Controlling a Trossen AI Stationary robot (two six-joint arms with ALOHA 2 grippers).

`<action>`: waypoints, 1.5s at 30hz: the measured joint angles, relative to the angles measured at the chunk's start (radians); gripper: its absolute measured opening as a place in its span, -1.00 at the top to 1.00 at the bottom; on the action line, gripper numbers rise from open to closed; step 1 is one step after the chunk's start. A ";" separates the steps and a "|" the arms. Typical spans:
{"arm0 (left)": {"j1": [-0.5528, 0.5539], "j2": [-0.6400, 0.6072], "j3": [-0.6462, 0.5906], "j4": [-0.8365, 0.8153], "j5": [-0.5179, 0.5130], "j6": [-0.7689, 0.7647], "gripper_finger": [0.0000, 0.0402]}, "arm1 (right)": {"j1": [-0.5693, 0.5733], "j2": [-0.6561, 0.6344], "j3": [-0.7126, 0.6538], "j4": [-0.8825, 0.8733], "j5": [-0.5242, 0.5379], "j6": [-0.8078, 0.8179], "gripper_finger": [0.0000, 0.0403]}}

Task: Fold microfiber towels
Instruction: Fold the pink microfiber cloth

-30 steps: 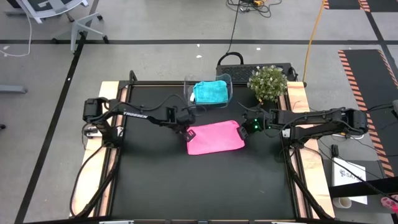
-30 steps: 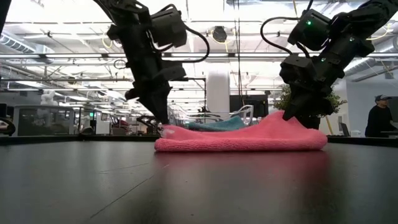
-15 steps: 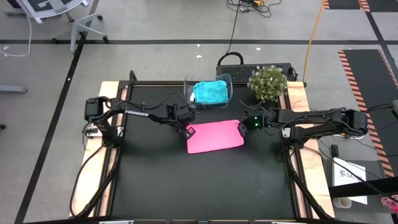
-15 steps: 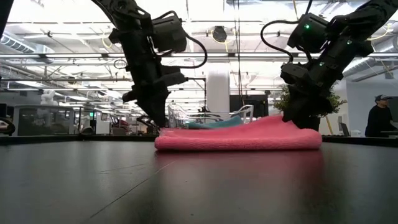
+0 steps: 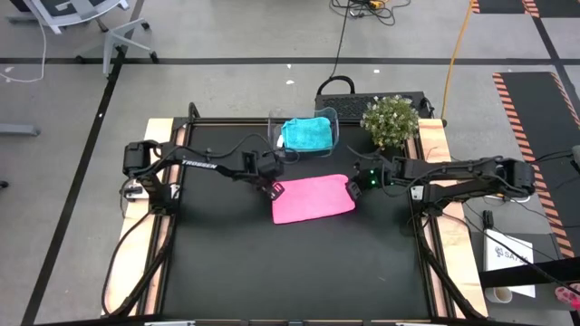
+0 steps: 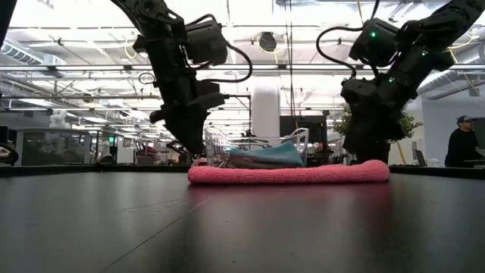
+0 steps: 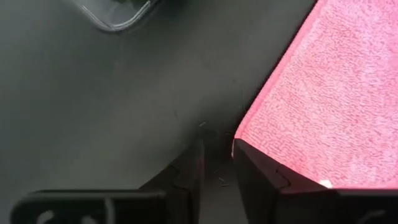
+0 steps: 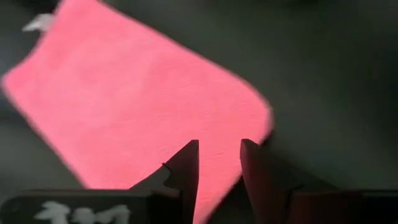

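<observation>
A bright pink towel (image 5: 313, 200) lies folded and flat on the black table, near its middle (image 6: 288, 174). My left gripper (image 5: 277, 189) stands open at the towel's left far corner (image 7: 249, 134), with bare table in its narrow gap (image 7: 217, 171). My right gripper (image 5: 353, 185) stands open over the towel's right far corner (image 8: 249, 118), and pink cloth shows between its fingers (image 8: 219, 162). A teal towel (image 5: 306, 134) lies bunched inside a clear bin (image 6: 216, 144) behind the pink one. My left gripper has one finger (image 7: 261, 180) over the pink towel's corner edge (image 7: 239, 142). Whether that finger touches the cloth I cannot tell. My right gripper's fingers (image 8: 186, 165) point down at a slant over the flat towel. Whether they touch it I cannot tell.
A potted plant (image 5: 390, 118) stands at the table's far right corner, close behind my right arm. The clear bin (image 5: 275, 122) sits at the far edge. Bare black table stretches from the pink towel to the near edge.
Both grippers have opened and let go of the pink towel. Its right end, held up in a hump a second ago, has dropped, and the whole towel now lies flat. Neither arm has shifted place.
</observation>
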 joint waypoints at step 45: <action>-0.270 0.113 0.000 0.130 0.044 -0.222 0.44 | 0.302 0.200 -0.002 0.148 -0.009 0.213 1.00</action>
